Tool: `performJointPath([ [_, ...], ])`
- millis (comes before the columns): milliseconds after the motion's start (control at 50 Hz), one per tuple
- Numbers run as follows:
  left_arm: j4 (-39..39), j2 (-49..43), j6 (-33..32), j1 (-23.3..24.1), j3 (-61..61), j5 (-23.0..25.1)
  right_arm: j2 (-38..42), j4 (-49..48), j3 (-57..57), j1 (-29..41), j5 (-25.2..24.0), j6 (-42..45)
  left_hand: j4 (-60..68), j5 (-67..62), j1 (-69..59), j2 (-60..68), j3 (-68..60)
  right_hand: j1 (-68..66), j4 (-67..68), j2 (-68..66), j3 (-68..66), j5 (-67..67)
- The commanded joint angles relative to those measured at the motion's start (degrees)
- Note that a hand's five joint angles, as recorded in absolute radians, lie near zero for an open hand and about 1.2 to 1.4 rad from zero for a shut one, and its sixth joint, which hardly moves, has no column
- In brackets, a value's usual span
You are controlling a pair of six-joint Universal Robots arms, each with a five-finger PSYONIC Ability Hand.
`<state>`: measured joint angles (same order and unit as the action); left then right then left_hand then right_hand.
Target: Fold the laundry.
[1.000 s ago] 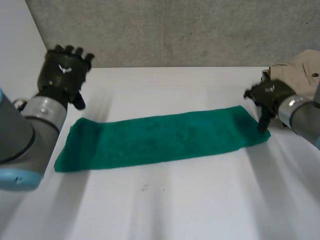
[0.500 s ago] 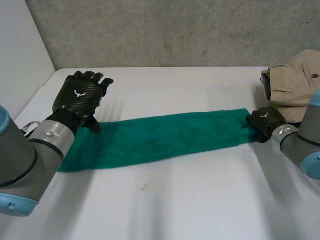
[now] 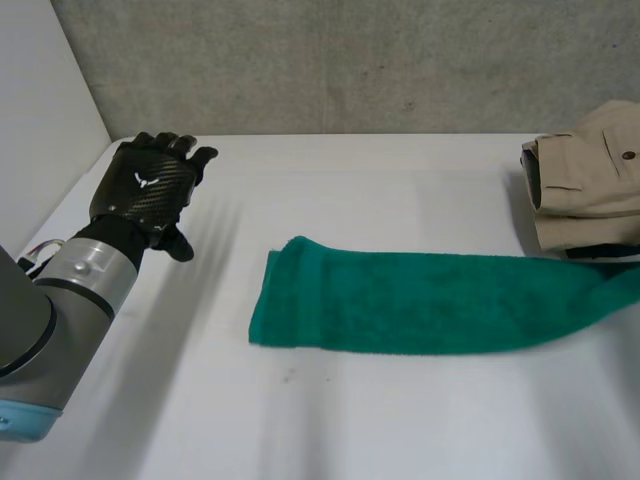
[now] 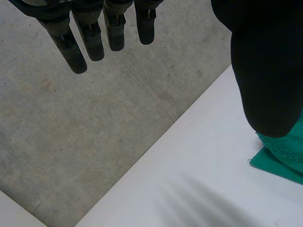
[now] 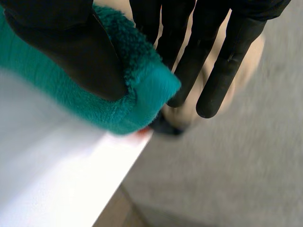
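Note:
A long green towel point(image 3: 420, 300) lies across the white table point(image 3: 400, 420), and its left end is bunched into a small fold. In the right wrist view my right hand point(image 5: 66, 47) pinches the towel's right end point(image 5: 137, 90) between the thumb and straight fingers point(image 5: 232, 56), near the table's edge. My left hand point(image 3: 145, 185) hovers open over the table at the far left, well clear of the towel. In the left wrist view its fingers point(image 4: 94, 42) are spread, and a corner of the towel point(image 4: 284, 156) lies beyond the thumb.
Folded beige trousers point(image 3: 590, 185) lie at the back right of the table, just behind the towel's right end. A grey wall runs behind the table. A white panel stands at the left.
My right hand has shut on the towel's right end and dragged the towel rightwards. The left hand has barely moved, and the towel's left end has slid away from it.

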<state>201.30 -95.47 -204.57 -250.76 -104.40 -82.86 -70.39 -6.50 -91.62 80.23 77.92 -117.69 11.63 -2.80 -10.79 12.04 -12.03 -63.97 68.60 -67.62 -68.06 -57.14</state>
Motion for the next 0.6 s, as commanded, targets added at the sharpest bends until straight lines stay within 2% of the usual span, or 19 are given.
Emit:
performJointPath([
  [20, 0.2, 1.7, 0.0, -0.1, -0.8, 0.1, -0.1, -10.2, 1.5, 21.4, -0.3, -1.2, -0.6, 1.7, -0.3, -1.0, 1.0, -16.0, 11.4, -12.4, -11.9, -12.9],
  [120, 0.4, 2.2, 0.0, -0.3, -0.4, 0.0, 1.6, -18.4, 2.9, 36.4, -4.9, -1.5, -0.6, 1.7, -0.3, -1.0, 1.0, -16.0, 11.4, -12.4, -11.9, -12.9],
  [140, 0.4, 2.2, 0.0, -0.3, -0.4, 0.0, 4.4, -19.9, 4.0, 40.6, -7.6, -1.7, -0.6, 1.7, -0.3, -1.0, 1.0, -16.0, 11.4, -12.4, -11.9, -12.9],
  [200, 0.4, 2.1, 0.0, -0.1, -0.4, 0.0, 10.3, -20.3, 6.6, 46.0, -10.9, -1.8, -0.6, 1.7, -0.3, -1.0, 1.0, -16.0, 11.4, -12.4, -11.9, -12.9],
  [220, 0.4, 2.1, 0.0, 0.1, -0.5, 0.0, 15.0, -19.5, 9.5, 49.2, -12.4, -1.6, -0.6, 1.7, -0.3, -1.0, 1.0, -16.0, 11.4, -12.4, -11.9, -12.9],
  [320, 0.6, 1.6, 0.0, 0.4, -0.3, 0.0, 24.0, -14.3, 15.4, 52.9, -12.3, -1.7, -0.6, 1.7, -0.3, -1.0, 1.0, -16.0, 11.4, -12.4, -11.9, -12.9],
  [360, 0.6, 1.3, 0.0, 0.5, 0.0, 0.0, 25.5, -12.1, 16.9, 53.0, -11.6, -1.8, -0.6, 1.7, -0.3, -1.0, 1.0, -16.0, 11.4, -12.4, -11.9, -12.9],
  [420, 1.1, 0.8, 0.0, 1.3, 1.3, 0.0, 24.1, -10.4, 17.7, 53.1, -8.2, -3.4, -0.6, 1.7, -0.3, -1.0, 1.0, 44.6, -49.2, 48.2, 48.7, 47.8],
  [440, 1.3, 0.5, 0.0, 1.7, 1.8, -0.1, 23.2, -10.4, 17.6, 53.0, -6.5, -4.5, -0.6, 1.7, -0.3, -1.0, 1.0, 54.0, -58.6, 57.6, 58.1, 57.1],
  [460, 1.5, -0.1, 0.0, 2.0, 2.4, -0.2, 21.6, -10.3, 17.2, 52.7, -2.6, -7.5, -0.6, 1.7, -0.3, -1.0, 1.0, 54.0, -58.6, 57.6, 58.1, 57.1],
  [520, 1.8, -2.3, -0.1, 4.2, 5.5, -0.5, 18.6, -9.9, 15.9, 51.3, 3.3, -14.9, -0.7, 1.9, -0.1, -1.2, 1.1, 54.0, -58.6, 57.6, 58.1, 57.1],
  [540, 1.8, -2.9, -0.1, 4.8, 6.4, -0.5, 16.4, -9.2, 14.2, 50.1, 6.3, -21.1, -0.7, 1.9, -0.1, -1.2, 1.1, 54.0, -58.6, 57.6, 58.1, 57.1],
  [600, 1.7, -5.3, -0.3, 6.9, 9.0, -0.7, 11.8, -6.3, 10.3, 48.6, 8.4, -30.3, -0.6, 1.7, -0.3, -1.0, 1.0, 54.0, -58.6, 57.6, 58.1, 57.1],
])
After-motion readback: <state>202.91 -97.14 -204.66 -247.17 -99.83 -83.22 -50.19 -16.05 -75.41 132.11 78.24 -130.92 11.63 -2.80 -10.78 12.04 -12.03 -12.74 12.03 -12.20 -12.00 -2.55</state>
